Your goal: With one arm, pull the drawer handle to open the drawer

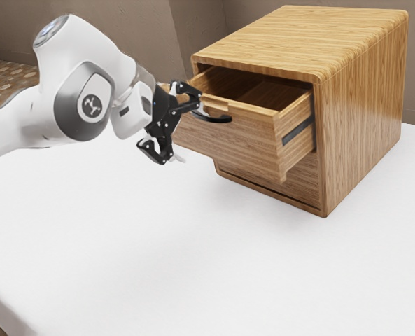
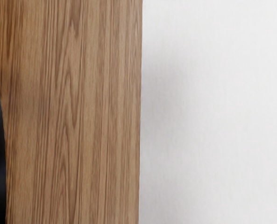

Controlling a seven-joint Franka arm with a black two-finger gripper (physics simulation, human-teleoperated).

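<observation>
Toward the far edge of the white table (image 1: 193, 266), on the exterior view's right, a wooden cabinet (image 1: 361, 105) is seen standing, with its open face turned to the exterior view's left. The arm (image 1: 74, 98) is brought in from the exterior view's left, above the table's far left part, and is stretched toward that face.

The drawer (image 1: 249, 136) is found drawn partway out of the cabinet's upper opening. Its box is exposed, its bare inside is shown from above, and a dark runner (image 1: 298, 131) is laid open along its side. The main part of the task is therefore judged to be done, since the drawer is plainly open. How much travel is left on the runner cannot be told, so a further pull may be wanted if full opening is meant.

The black gripper (image 1: 176, 129) is held just in front of the drawer's front panel, at the end of the handle nearer the arm. Its fingers (image 1: 187, 94) are seen spread well apart, one raised near the panel's upper edge and the other lowered beneath, and nothing is pinched between them. The thin black handle (image 1: 217, 118) is mounted across the panel and is seen running out from beside the gripper; whether it is touched by either finger cannot be told. In the wrist view, the grained wooden panel is shown close under the hand, with the table beside it. If more opening is wanted, the handle can be drawn back with the upper finger hooked at it, without clasping.
</observation>
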